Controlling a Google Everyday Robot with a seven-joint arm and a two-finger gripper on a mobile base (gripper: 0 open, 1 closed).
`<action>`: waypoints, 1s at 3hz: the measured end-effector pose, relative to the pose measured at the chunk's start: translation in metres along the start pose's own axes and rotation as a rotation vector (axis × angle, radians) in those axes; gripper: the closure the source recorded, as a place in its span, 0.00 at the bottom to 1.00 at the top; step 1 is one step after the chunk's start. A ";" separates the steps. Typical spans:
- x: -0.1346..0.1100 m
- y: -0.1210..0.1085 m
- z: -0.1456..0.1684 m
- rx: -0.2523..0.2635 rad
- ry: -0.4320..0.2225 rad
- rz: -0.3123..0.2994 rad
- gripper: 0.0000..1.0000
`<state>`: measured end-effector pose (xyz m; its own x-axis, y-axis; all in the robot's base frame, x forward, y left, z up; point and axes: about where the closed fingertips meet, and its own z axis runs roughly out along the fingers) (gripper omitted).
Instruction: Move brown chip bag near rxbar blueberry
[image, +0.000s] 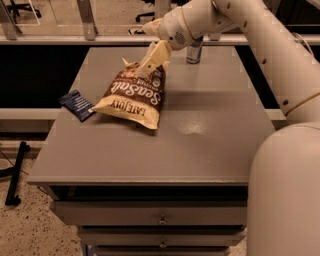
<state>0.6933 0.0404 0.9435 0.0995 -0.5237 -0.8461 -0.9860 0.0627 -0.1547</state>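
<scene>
Gripper (148, 64) sits at the upper edge of the brown chip bag (134, 95), its two cream fingers spread wide apart at the bag's crumpled top. It is not pinching that edge. The bag lies tilted on the table. Its lower cream-yellow band with the "LATE JULY" lettering rests on the grey table (210, 130), and the "Sea Salt" script reads upside down.

Left of the bag, just beside its lower corner, lies the rxbar blueberry (76, 105), flat on the table near the edge. Whether wrapper and bag touch cannot be told. Behind the bag and to its right stands a blue-silver can (194, 50), upright and partly covered by the white arm (260, 35), which reaches in from the right. Below the bag, under the tabletop, are drawer fronts (160, 212) with small knobs.
</scene>
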 end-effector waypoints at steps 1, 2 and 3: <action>0.021 -0.010 -0.028 0.094 0.047 0.046 0.00; 0.064 -0.020 -0.085 0.257 0.093 0.097 0.00; 0.114 -0.023 -0.165 0.443 0.086 0.175 0.00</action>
<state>0.7057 -0.1608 0.9346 -0.0930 -0.5399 -0.8366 -0.8330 0.5025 -0.2317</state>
